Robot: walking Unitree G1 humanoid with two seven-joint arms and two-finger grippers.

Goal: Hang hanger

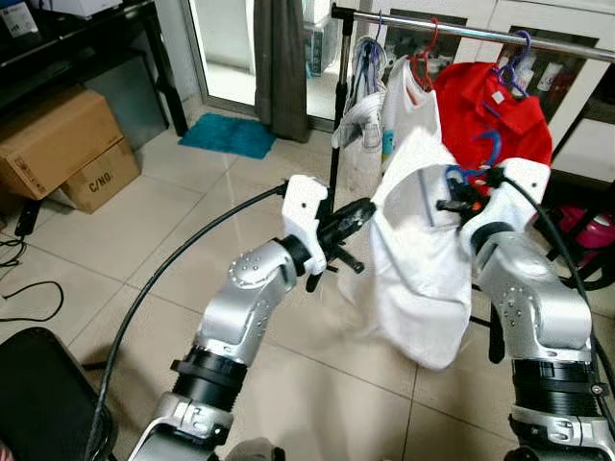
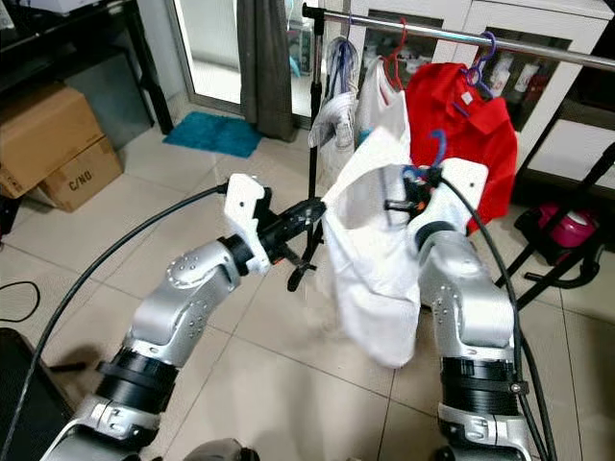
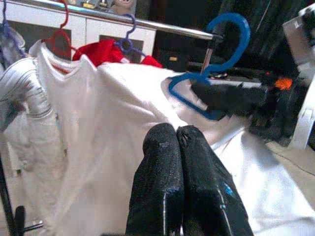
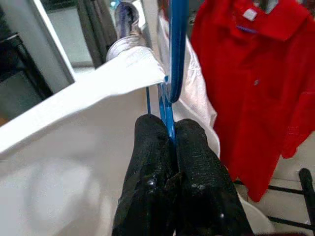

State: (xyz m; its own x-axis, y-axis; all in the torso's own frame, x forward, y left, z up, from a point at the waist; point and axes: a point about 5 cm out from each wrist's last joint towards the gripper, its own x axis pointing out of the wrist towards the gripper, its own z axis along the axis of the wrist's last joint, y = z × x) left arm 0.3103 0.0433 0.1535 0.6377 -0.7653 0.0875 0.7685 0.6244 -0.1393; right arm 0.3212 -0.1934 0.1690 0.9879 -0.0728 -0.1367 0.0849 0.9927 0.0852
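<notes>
A blue hanger [image 1: 483, 157] carries a white shirt [image 1: 423, 279], and my right gripper [image 4: 170, 125] is shut on the hanger's neck just below the hook [image 3: 231, 24]. The shirt hangs in front of and below the metal rail [image 1: 480, 34] of the clothes rack. On the rail hang a red shirt [image 1: 490, 106] on a purple hanger and a white garment [image 1: 408, 96] on a red hanger. My left gripper [image 1: 363, 211] is shut on the shirt's left edge, close to the rack's upright pole [image 1: 338, 125].
Cardboard boxes [image 1: 58, 144] sit at the far left under a black table. A teal mat [image 1: 228, 134] lies by the glass door, next to a grey curtain [image 1: 281, 67]. A black chair [image 1: 38, 394] is at the near left. A pink object [image 1: 596, 230] sits by the rack's base.
</notes>
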